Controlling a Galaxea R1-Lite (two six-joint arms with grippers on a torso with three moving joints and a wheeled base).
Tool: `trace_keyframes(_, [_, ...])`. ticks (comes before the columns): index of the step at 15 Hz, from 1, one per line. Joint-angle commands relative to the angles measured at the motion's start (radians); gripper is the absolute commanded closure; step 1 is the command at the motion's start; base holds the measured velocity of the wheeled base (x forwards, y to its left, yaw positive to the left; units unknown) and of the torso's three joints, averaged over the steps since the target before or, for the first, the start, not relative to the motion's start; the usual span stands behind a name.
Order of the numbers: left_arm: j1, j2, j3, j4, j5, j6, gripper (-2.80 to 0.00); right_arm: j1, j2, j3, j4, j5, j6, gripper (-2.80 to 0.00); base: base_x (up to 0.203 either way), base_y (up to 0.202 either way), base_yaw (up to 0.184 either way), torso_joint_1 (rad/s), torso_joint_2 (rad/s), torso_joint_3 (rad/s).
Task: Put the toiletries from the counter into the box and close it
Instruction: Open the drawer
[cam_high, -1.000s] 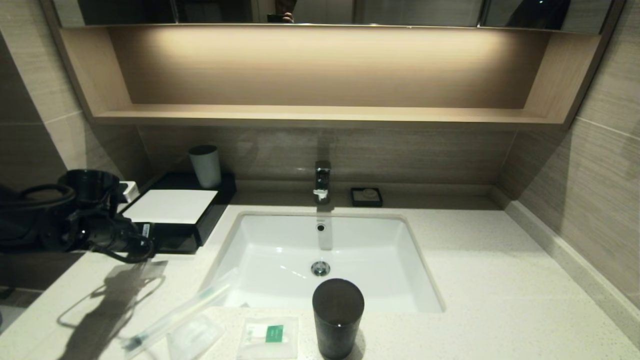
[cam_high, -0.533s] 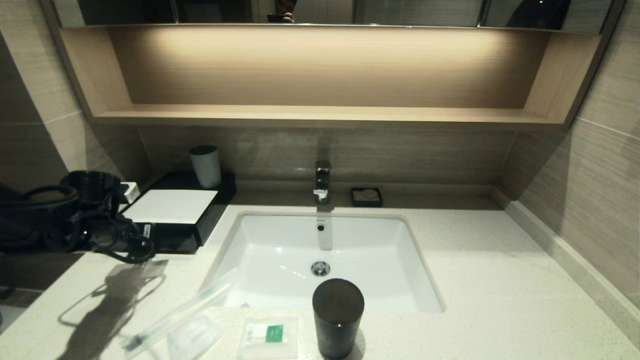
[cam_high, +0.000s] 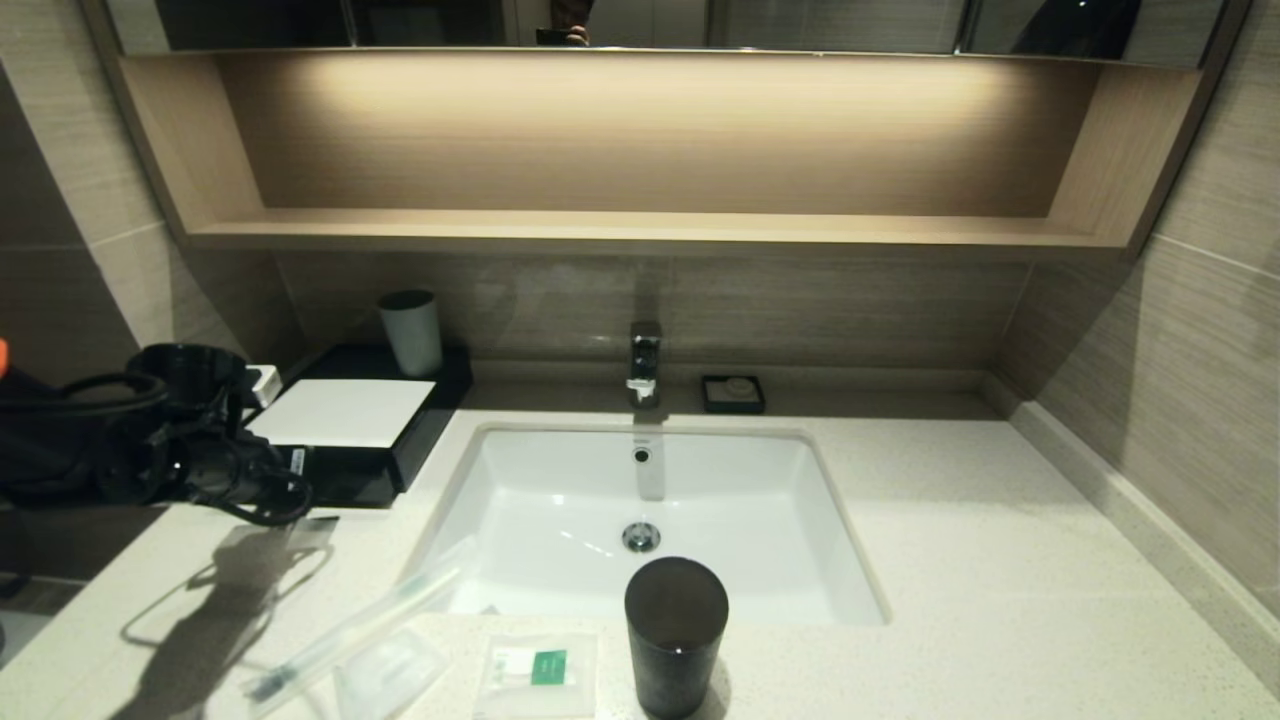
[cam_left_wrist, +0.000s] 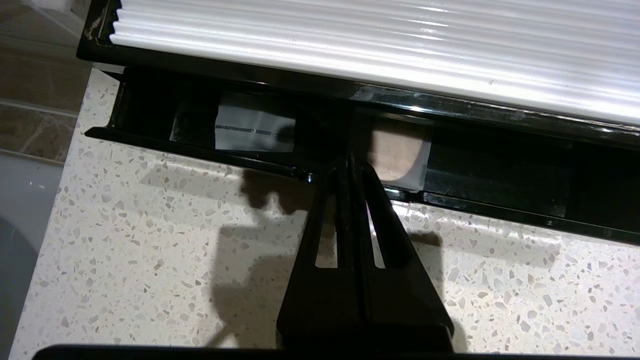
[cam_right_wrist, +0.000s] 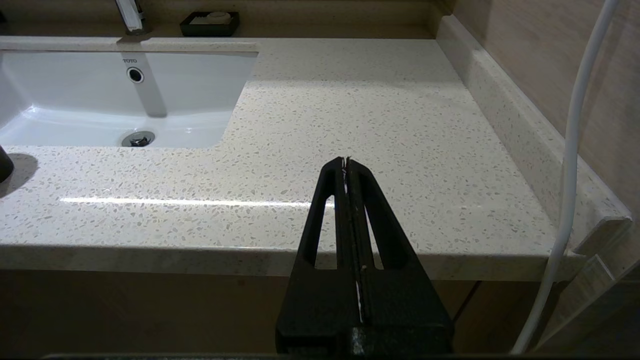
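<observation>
The black box (cam_high: 420, 425) with a white top panel stands at the back left of the counter (cam_high: 960, 560). In the left wrist view its drawer (cam_left_wrist: 500, 175) is pulled out a little, and a grey packet (cam_left_wrist: 255, 131) and a beige item (cam_left_wrist: 397, 152) lie inside. My left gripper (cam_left_wrist: 348, 161) is shut, with its tips at the drawer's front rim; it also shows in the head view (cam_high: 303, 478). The toothbrush sleeve (cam_high: 350, 630), the clear packet (cam_high: 392, 670) and the white sachet with the green label (cam_high: 540, 668) lie at the counter's front edge. My right gripper (cam_right_wrist: 346, 161) is shut and empty, off the counter's front right edge.
A tall dark cup (cam_high: 675, 635) stands beside the sachet, in front of the sink (cam_high: 560, 500). A white cup (cam_high: 410, 332) stands on the back of the box. A faucet (cam_high: 645, 362) and a black soap dish (cam_high: 733, 394) are at the back wall.
My left arm has shifted slightly to the right along the front of the box. The toiletries on the counter have not moved.
</observation>
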Motion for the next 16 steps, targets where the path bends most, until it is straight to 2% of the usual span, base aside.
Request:
trace_keyframes(1, [0.000,0.013,-0.002,-0.006,0.000,0.000,0.00,0.000,0.000,0.002,0.000,0.000,0.000,0.00,0.000,0.000,0.000,0.000,0.00,0.000])
trace_keyframes(16, [-0.004,0.037,-0.006,-0.053,0.000,-0.002,0.00,0.000,0.000,0.000,0.000,0.000,0.000,0.00,0.000,0.000,0.000,0.000,0.00,0.000])
